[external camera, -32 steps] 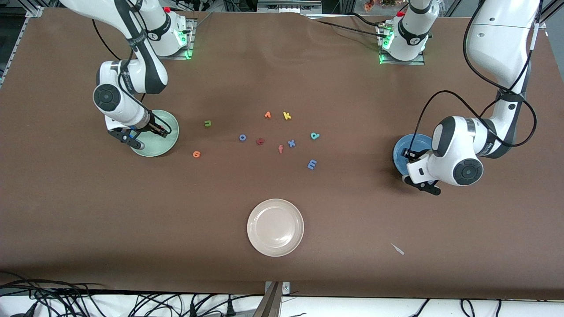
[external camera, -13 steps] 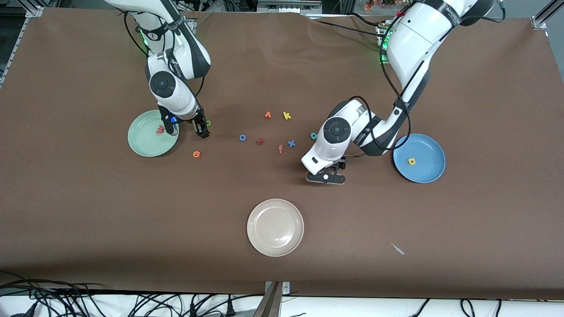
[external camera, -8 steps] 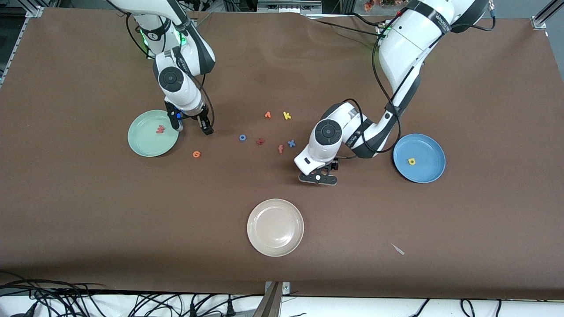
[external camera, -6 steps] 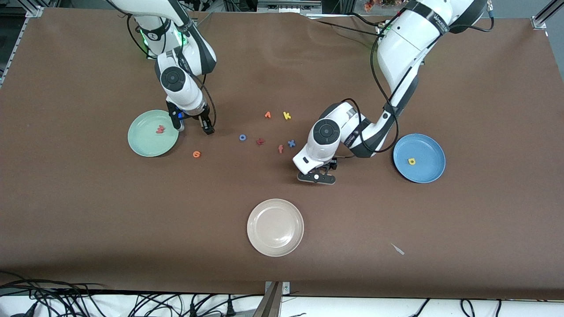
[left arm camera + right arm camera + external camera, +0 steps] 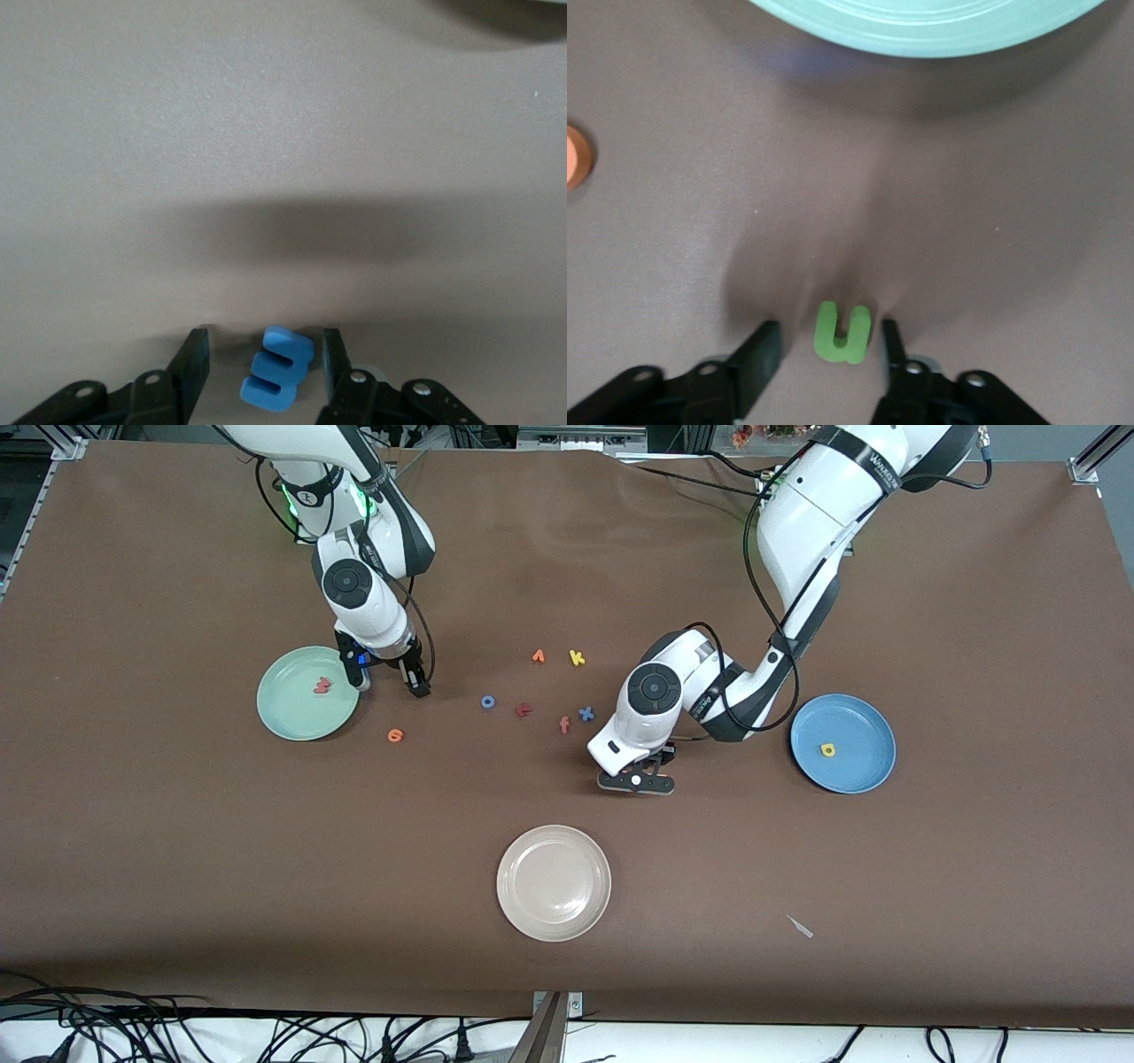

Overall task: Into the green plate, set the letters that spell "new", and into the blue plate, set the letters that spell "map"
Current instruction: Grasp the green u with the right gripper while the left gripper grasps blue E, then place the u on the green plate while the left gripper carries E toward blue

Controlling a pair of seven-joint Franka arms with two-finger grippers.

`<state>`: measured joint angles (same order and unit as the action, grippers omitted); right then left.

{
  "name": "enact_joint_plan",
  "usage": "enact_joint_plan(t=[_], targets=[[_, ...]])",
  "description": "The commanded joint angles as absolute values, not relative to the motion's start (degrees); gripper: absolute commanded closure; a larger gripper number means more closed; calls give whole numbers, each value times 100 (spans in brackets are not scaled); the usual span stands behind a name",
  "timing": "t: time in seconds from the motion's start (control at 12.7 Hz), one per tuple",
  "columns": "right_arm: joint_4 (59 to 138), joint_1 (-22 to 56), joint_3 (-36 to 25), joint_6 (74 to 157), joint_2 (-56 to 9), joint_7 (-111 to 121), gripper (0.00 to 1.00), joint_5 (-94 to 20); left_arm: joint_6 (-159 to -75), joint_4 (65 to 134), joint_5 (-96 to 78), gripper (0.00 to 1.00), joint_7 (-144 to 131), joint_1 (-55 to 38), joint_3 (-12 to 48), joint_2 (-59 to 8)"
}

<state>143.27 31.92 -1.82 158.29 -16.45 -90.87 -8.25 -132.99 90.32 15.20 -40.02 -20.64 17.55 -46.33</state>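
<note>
From my remote station I saw the long brown table with both arms reaching down onto it. The right gripper sat low at the table just beside the round pale mint-green plate, toward the right arm's end. Its jaws stood partly apart, straddling the tiny olive-green foam "n", one finger close against the letter and a gap on the other side; I could not tell whether they gripped it. The salmon-pink foam "w" lay inside that green plate. The small orange foam "e" lay on the table near the plate, nearer to the front camera than the gripper.

The left gripper was down at the table between the loose letters and the round cream-white plate. Its jaws stood partly apart around the small blue foam "m", which leaned toward one finger; I could not tell whether it was clamped. The round medium-blue plate sat toward the left arm's end, with the yellow foam "a" in it. I could not see the teal "p".

Loose in the middle lay an orange wedge-shaped letter, a yellow "k", a blue "o", a dark red letter, a pink "f" and a blue "x".
</note>
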Motion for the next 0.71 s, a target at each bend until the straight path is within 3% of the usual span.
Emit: enact_joint_plan(t=[0.0,0.08,0.32,0.63], targets=[[14396,3252,-228,15882,-1626,-9106,85,-896,-13236,8868,1731,48,-4219,-2171,1705,-4711],[14388,3252,-237,15864,-1574,-9097,99,-896,-13236,8868,1731,50,-4271,-2180,1705,-4711],[14318,3252,-430,15226,-1101,-8983,100,-827,-13263,8877,1740,52,-4342,-2180,1705,-4720],[14300,3243,-1482,14065,-116,-7221,100,-809,-13289,8886,1740,66,-4438,-2180,1705,-4729]])
